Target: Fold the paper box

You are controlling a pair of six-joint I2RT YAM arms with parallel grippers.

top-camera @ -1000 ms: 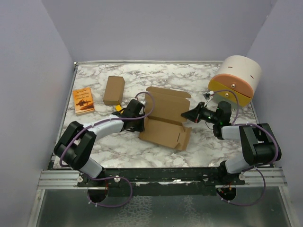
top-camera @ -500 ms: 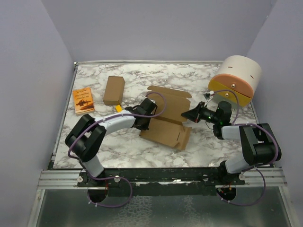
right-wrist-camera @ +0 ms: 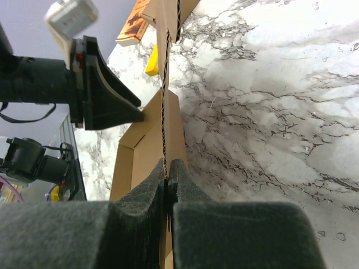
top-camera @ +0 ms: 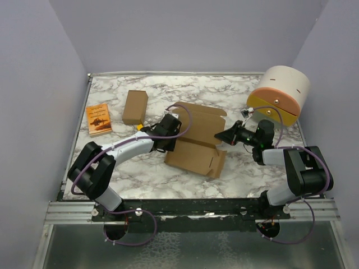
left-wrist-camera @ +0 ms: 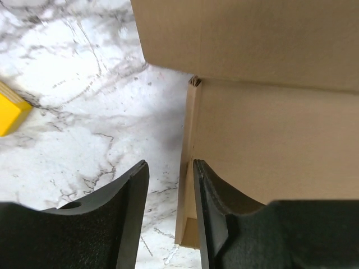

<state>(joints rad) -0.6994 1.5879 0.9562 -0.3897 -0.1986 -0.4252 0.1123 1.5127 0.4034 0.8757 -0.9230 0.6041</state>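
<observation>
Right gripper (right-wrist-camera: 167, 165) clenched on a thin upright edge of the paper box (top-camera: 196, 140), at its right side. Left gripper (left-wrist-camera: 170, 168) released, fingers parted astride the box's left wall edge, not pinching it. Box sits mid-table, partly folded, on the marble table (top-camera: 235, 89). Yellow block (left-wrist-camera: 10, 106), narrower cardboard box (top-camera: 135, 107) and orange booklet (top-camera: 99, 119) lie to its left.

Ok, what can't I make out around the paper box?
Top view: left gripper, fingers hidden under its wrist.
Left wrist view: most of the paper box, cut by frame edges.
Right wrist view: it shows edge-on; right gripper covers the pinched spot.
Top view: booklet print, too small.
</observation>
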